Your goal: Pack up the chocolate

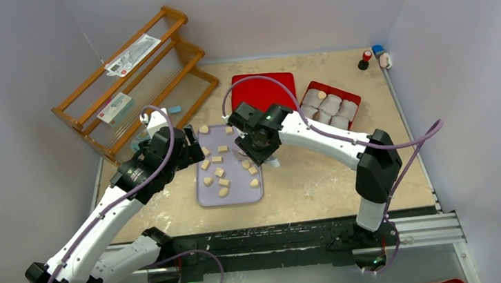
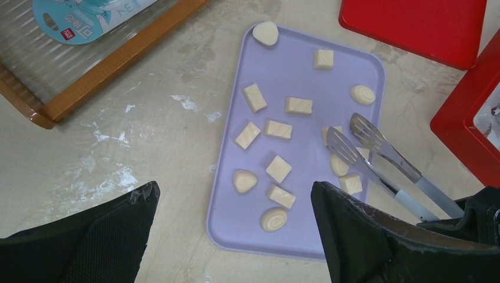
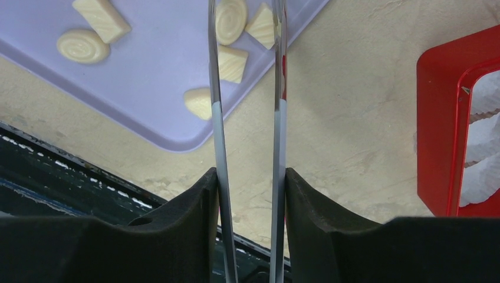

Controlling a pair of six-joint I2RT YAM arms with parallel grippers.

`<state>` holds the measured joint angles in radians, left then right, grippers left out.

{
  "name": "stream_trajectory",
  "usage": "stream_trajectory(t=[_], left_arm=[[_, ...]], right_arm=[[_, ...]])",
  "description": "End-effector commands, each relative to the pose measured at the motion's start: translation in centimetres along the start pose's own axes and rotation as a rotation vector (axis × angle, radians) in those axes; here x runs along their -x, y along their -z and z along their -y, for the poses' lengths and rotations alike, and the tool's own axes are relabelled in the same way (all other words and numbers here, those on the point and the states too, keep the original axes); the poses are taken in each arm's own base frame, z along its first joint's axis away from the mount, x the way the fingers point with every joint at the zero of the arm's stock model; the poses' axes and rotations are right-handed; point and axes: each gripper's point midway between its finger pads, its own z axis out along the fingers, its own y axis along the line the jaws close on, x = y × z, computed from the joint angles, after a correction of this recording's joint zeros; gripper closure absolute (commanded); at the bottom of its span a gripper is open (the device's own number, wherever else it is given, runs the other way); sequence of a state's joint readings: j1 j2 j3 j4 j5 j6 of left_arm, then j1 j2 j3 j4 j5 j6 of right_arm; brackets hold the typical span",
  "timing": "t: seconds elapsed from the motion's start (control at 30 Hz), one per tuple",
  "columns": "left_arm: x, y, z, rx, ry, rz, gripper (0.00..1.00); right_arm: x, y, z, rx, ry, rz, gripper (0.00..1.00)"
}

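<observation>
Lying on the lilac tray (image 2: 234, 219), chocolate (image 2: 278, 168) beneath tongs (image 2: 344, 146) in right pincer (image 3: 250, 178).

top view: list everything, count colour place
chocolate: about fourteen, pale tan, scattered on the tray
tray: one, lavender, centre
tongs: one, metal, over the tray's right side
lid: one, red, flat beyond the tray
box: one, red, right of the lid
paper cups: about six, white, inside the box
rack: one, brown wood, far left
small items: three, red, blue, white, far right corner
left tool: one, black, open over the tray's left edge
right tool: one, black, shut on the tongs
</observation>
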<state>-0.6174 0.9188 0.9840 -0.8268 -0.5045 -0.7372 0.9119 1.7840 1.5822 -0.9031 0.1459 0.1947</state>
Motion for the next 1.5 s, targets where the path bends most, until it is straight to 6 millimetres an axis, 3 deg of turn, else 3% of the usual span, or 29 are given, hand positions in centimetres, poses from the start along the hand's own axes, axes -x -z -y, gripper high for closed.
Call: stream_trajectory(t=[0.0,1.0,1.17,1.3,1.47], left_arm=[[0.8,0.4,0.5,-0.026,0.006,0.02,0.0],[0.3,0.9,-0.6,-0.012,-0.008,0.022,0.0],[0.3,0.9,-0.7,-0.01,-0.017,0.022,0.0],[0.3,0.8,-0.7,-0.01,-0.021,0.024,0.0],[0.2,0.6,-0.5,-0.013,-0.022,0.022,0.0]], right_arm=[[0.9,3.0,-0.1,0.012,-0.019,0.065,0.57],[0.8,-0.9,-1.2,-0.014,-0.022,-0.003,0.61],[0.6,-0.9,-1.0,-0.027,-0.026,-0.009,0.76],[0.4,-0.5,-0.8,-0.044,-0.018,-0.013,0.98],[0.4,-0.1,-0.7,-0.048,-0.018,-0.005,1.0]])
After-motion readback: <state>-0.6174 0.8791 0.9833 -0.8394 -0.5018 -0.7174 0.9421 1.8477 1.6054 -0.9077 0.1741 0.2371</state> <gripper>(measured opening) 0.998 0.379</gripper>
